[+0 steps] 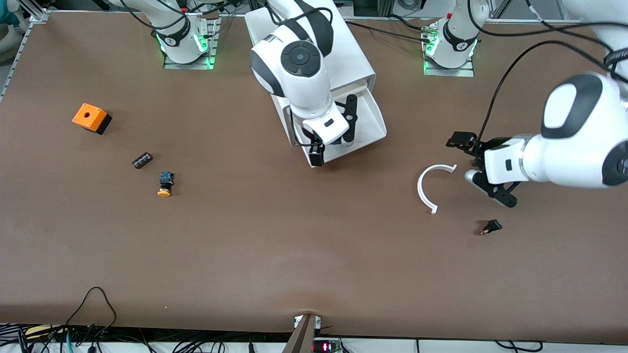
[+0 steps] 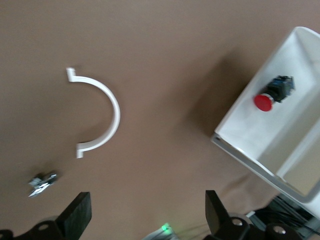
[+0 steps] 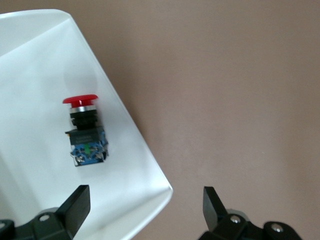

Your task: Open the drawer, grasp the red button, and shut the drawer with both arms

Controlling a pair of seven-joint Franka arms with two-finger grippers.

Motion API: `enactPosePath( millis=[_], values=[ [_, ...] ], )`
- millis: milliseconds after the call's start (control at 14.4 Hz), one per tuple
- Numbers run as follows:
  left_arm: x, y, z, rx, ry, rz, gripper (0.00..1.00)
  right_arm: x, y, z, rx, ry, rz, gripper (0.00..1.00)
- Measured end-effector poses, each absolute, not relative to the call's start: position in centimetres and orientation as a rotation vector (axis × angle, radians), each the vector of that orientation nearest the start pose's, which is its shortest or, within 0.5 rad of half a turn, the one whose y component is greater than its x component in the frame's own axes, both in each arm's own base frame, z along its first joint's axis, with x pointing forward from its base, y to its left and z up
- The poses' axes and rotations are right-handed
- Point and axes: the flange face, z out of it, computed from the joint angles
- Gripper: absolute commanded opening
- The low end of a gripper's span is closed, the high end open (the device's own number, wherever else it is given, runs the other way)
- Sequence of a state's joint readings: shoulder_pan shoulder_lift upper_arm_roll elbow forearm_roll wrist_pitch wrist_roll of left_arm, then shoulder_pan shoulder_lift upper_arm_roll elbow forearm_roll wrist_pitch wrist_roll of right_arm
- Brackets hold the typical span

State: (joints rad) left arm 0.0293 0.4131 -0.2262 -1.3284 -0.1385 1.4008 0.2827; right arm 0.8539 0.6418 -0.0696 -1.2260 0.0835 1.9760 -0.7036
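Hovering wide-jawed over the pulled-out drawer (image 1: 365, 125), the right gripper (image 1: 333, 137) has the red-capped button (image 3: 85, 132) lying on the tray floor just ahead of its fingertips, while the left gripper (image 1: 478, 169), equally spread, hangs above the table beside a white curved strip (image 1: 431, 186).

Shallow white drawer (image 1: 373, 117) pulled open from the white cabinet (image 1: 343, 54), red-capped button (image 3: 84, 131) with black body lying on its side inside the drawer
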Motion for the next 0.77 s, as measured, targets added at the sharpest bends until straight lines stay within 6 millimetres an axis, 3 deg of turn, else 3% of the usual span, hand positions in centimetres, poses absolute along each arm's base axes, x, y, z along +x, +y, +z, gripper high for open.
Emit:
enactPosePath(
  millis=[139, 279, 557, 766],
  values=[
    [62.8, -13.2, 51.2, -3.102, 0.746, 0.443, 1.0, 50.5, 55.0, 39.8, -2.272, -2.103, -0.148, 1.0],
    [62.9, -13.7, 52.9, -3.029, 0.676, 0.374, 1.0, 49.6, 55.8, 39.4, -2.256, -2.122, -0.138, 1.0],
    [63.8, -11.5, 55.8, -2.968, 0.575, 0.257, 1.0, 48.7, 56.8, 38.3, -2.235, -2.152, -0.115, 1.0],
    [65.1, -10.4, 56.7, -2.973, 0.505, 0.16, 1.0, 48.9, 56.9, 36.6, -2.235, -2.16, -0.103, 1.0]
  ],
)
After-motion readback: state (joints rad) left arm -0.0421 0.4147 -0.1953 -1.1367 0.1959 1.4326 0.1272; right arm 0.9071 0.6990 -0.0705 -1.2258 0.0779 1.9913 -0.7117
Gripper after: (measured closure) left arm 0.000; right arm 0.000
